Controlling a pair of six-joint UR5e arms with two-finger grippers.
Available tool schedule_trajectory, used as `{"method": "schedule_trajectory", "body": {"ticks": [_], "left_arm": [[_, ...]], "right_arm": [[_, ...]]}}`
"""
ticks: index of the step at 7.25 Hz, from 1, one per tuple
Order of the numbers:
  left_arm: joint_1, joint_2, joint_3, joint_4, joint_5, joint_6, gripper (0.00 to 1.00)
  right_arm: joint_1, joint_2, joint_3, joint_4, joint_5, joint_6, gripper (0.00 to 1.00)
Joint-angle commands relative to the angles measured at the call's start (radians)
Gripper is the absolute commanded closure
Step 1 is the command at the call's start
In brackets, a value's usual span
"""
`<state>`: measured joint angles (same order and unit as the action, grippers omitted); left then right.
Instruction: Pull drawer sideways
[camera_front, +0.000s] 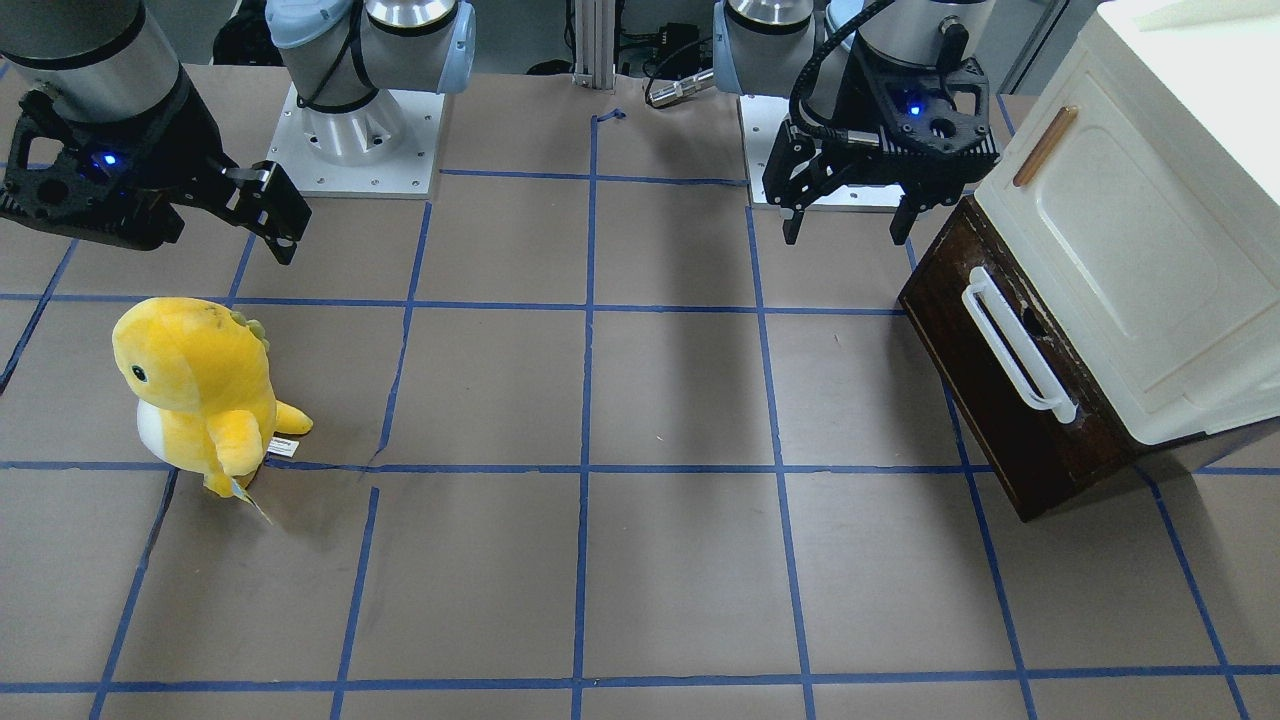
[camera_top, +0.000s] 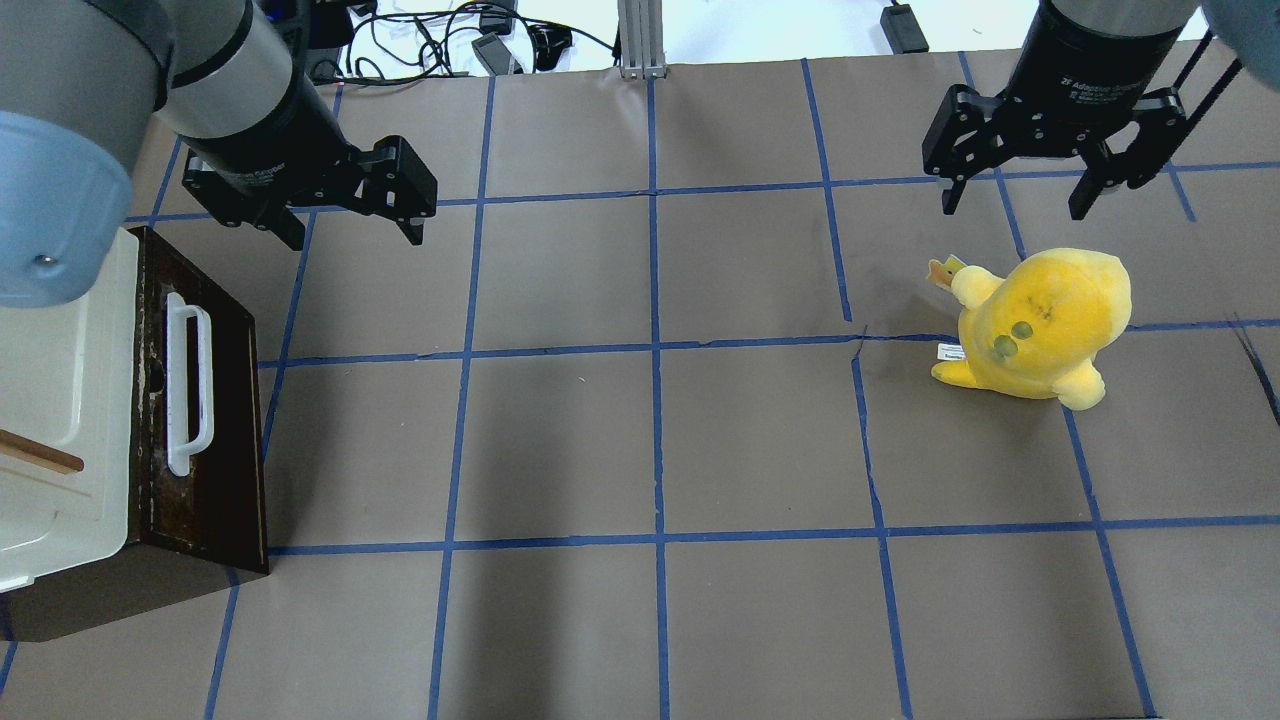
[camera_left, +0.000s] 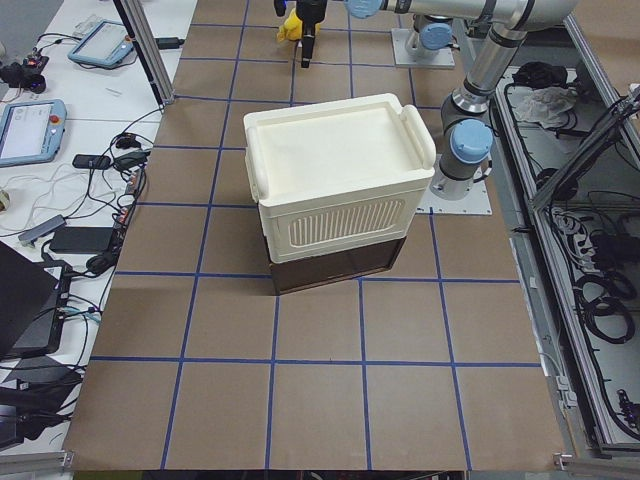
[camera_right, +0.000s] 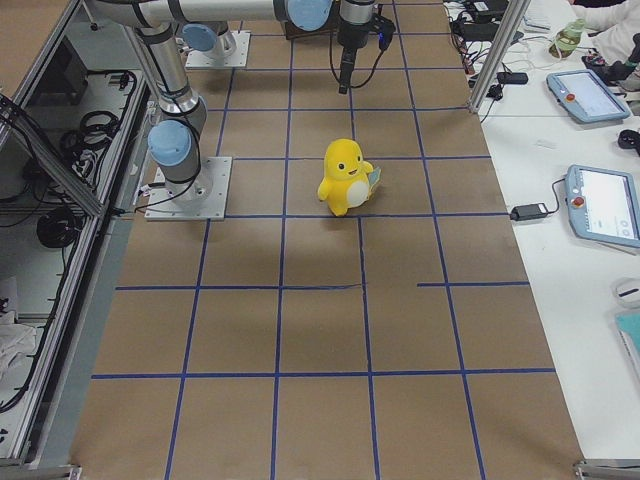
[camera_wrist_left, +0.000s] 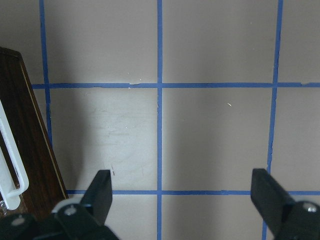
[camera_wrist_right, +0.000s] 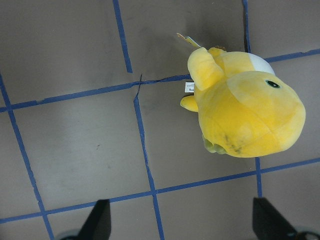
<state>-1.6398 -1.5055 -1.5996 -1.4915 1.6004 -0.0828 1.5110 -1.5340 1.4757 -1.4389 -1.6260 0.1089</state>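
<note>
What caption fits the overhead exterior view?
Open left gripper hovers near dark brown wooden drawer with white bar handle, ungrasped.

Brown worktop (camera_top: 560, 440) w/ blue tape grid (camera_top: 655, 348) (covering torn in spots). White bench along one side carries teach pendants (camera_right: 605, 205) & cables (camera_left: 122, 165). Alu. post (camera_top: 633, 35) at far edge; cable-filled tray (camera_left: 590, 260) along the other side. Even light, soft shadows.

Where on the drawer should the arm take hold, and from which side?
Likely the white bar handle across the front of the drawer, near its middle. It stands off the dark wood, leaving a gap for one finger behind the bar. Come from the open table side that the front faces, since the cream cabinet covers the drawer's top. The left pincer, open, is nearest.
</note>
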Motion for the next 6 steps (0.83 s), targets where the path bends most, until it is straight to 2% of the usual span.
{"method": "schedule_trajectory", "body": {"ticks": [1, 6], "left_arm": [[0.0, 0.002, 0.0, 0.0, 0.003, 0.0, 0.0], [0.001, 0.002, -0.003, -0.004, 0.028, 0.014, 0.0]], "right_arm": [[0.0, 0.0, 0.0, 0.0, 0.0, 0.0, 0.0], [0.0, 0.0, 0.0, 0.0, 0.0, 0.0, 0.0]]}}
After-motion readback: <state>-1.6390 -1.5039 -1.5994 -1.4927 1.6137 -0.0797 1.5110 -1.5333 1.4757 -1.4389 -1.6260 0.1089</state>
